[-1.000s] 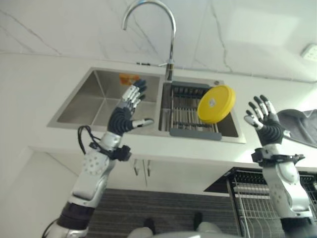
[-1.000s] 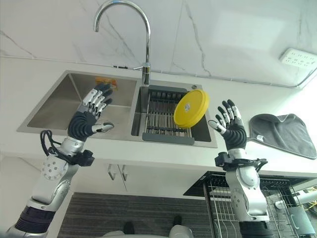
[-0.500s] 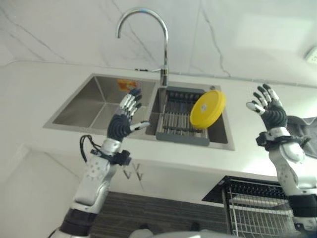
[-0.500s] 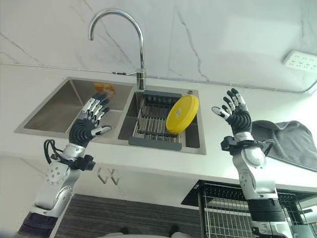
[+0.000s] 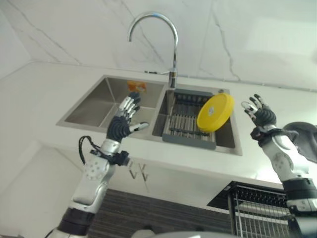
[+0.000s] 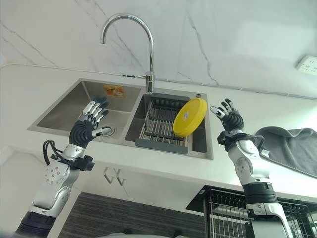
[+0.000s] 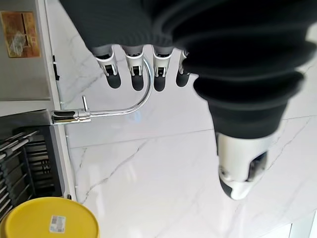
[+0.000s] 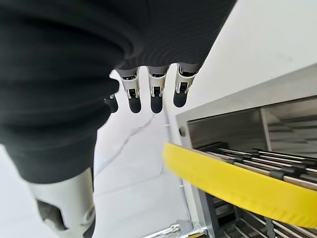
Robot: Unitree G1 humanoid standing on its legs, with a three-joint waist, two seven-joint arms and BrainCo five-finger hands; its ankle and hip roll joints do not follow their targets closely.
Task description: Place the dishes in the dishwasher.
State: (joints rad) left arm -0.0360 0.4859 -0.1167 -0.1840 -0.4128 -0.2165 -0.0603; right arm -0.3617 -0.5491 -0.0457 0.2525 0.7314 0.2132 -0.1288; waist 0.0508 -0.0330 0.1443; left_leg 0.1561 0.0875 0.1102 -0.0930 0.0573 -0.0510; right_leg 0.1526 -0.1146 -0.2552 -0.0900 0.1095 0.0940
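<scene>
Left eye view: my right hand (image 5: 259, 113) has moved in beside the yellow plate (image 5: 215, 112), fingers spread wide, holding nothing.
Left hand (image 5: 123, 121): fingers straight, empty, over the sink (image 5: 99, 101).
Plate: leaning in the rack (image 5: 187, 124), probably untouched.
Counter (image 5: 44, 84): white, dishwasher basket (image 6: 228, 208) below.
Meaning: grasp comes next.

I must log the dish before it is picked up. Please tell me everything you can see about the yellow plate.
The yellow plate is round, plain and glossy, plastic by the look, with a small white label near its middle. It stands tilted on edge in the dark rack in the right sink basin, its top leaning toward the basin's right side. Only the rack appears to touch it. The right hand, open, is close beside it without contact.
</scene>
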